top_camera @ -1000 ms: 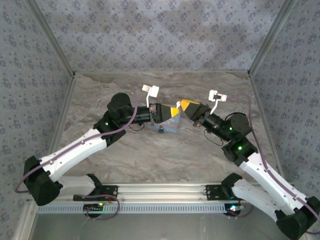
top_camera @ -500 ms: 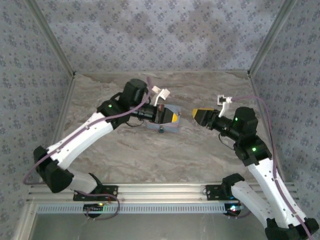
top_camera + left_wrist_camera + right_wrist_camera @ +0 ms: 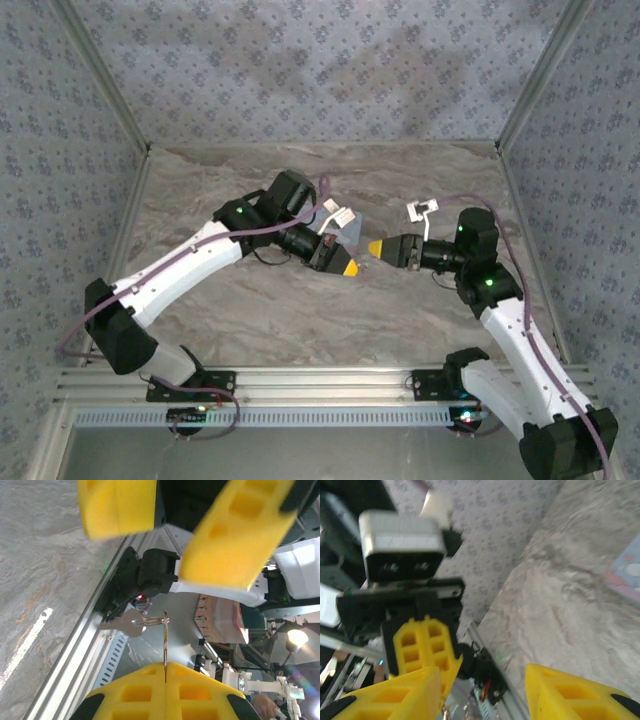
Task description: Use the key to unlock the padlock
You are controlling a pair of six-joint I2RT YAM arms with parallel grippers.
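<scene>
pinching a thin metal key (image 3: 165, 635) between clamped yellow fingers (image 3: 200, 695), the left gripper (image 3: 347, 266) dangles another small silver key (image 3: 129, 624) over the grey marbled table (image 3: 300, 320). the right gripper (image 3: 376, 247) faces it closely, jaws apart, holding nothing.

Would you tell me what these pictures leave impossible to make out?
Tin: top view, mostly covered by the left claw; right wrist view, cut off at the right edge.
Key pinched by that claw: left wrist view, edge-on; outline unclear.
Padlock: cannot tell whether it is unlocked.
</scene>
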